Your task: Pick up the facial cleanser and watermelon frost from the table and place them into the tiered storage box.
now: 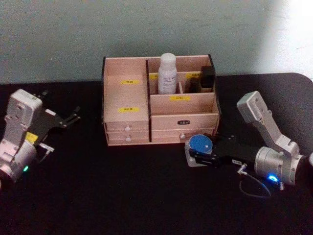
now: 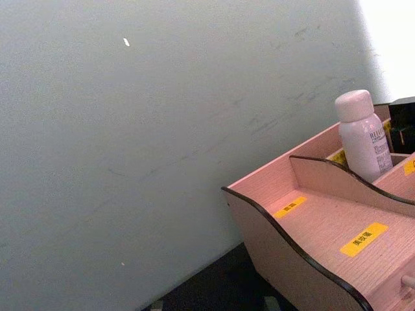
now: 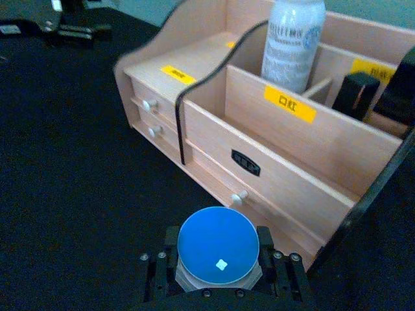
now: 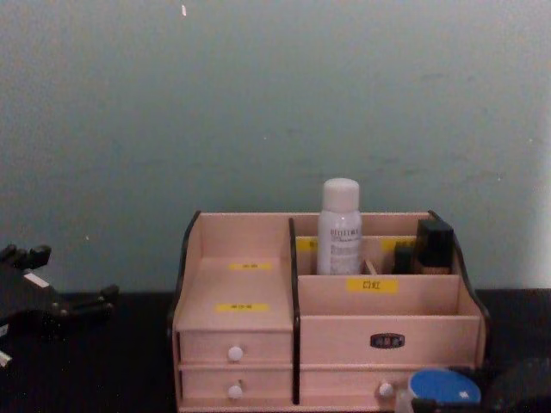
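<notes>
The white bottle stands upright in a far compartment of the wooden organiser, right of its middle divider, so that half looks done. The step in hand is the blue-lidded jar, low and just near the organiser's right-hand drawers. The right gripper pinches it by its sides. Next it needs lifting above the front wall, then lowering into a free compartment. The left gripper sits parked at the left, fingers spread.

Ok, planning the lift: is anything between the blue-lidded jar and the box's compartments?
Only the drawer front of the box, rising right behind the jar in the right gripper. The left gripper sits parked at far left.
</notes>
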You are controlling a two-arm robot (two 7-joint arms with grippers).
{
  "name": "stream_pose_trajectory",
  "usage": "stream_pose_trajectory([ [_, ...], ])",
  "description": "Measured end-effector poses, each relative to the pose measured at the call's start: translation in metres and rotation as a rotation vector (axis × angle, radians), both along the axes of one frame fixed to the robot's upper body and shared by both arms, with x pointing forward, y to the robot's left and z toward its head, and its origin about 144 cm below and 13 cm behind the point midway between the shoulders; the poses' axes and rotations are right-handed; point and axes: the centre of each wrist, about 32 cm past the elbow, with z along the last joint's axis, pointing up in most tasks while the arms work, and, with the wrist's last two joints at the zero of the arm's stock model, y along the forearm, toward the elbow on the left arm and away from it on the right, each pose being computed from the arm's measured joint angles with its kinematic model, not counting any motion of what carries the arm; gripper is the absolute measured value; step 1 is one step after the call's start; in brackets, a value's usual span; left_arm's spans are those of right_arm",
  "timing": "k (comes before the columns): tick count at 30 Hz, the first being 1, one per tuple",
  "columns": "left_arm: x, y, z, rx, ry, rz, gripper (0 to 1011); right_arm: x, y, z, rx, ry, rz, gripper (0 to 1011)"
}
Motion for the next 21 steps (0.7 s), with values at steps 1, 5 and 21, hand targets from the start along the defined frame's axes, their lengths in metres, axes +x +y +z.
stream_pose_trajectory([
  [1, 0.000, 0.000, 0.000, 0.000, 0.000, 0.000, 1001, -0.001, 0.000, 0.001, 0.002, -0.003, 0.002, 717],
  [5, 0.000, 0.000, 0.000, 0.000, 0.000, 0.000, 1001, -0.004, 0.000, 0.011, 0.013, -0.027, 0.024, 717],
  [21, 0.000, 0.000, 0.000, 0.000, 0.000, 0.000, 1002, 0.009, 0.016, 0.047, 0.080, -0.127, 0.071, 718],
])
